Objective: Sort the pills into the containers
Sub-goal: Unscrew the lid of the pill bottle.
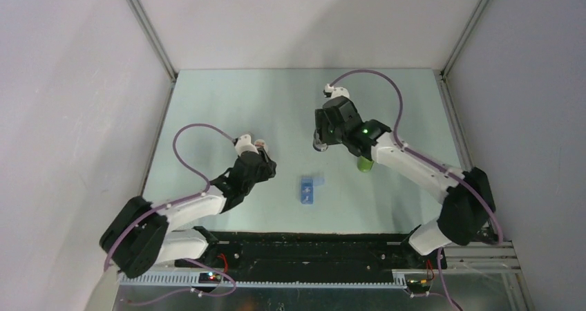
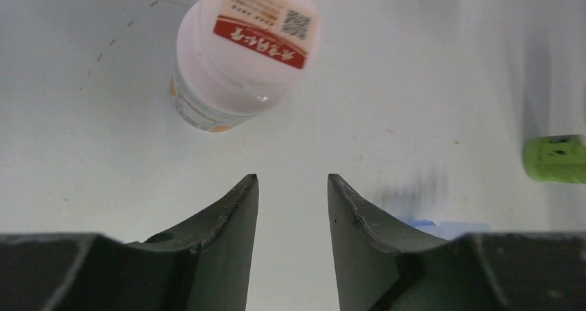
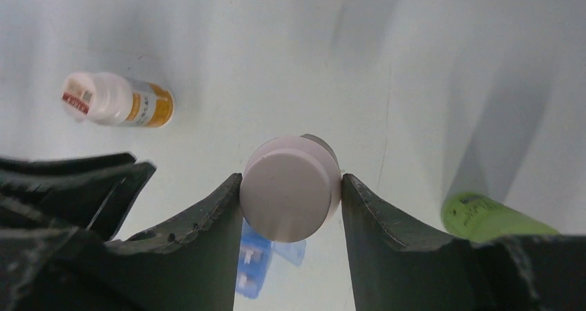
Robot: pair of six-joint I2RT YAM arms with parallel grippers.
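The pill box (image 1: 307, 189), translucent blue, is recorded on the table (image 1: 228, 97) at lower centre of the overhead view, between the two arms and apart from both. Its compartments are too small to be examined, and whether pills lie in them cannot be determined.

To its upper left, the left gripper (image 2: 291, 180) is noted with fingers parted and nothing between them. A labelled bottle (image 2: 242, 48) with a red sticker on its white cap is seen ahead of it, at the top of the left wrist view, untouched.

The green bottle (image 1: 364, 164) is found to the upper right of the box, beside the right arm.

Farthest up, the right gripper (image 3: 290, 177) is observed clamped on a white-capped bottle (image 3: 290, 200). Both fingers are pressed against the cap's sides, and the pill box shows beyond it at the bottom of the right wrist view.
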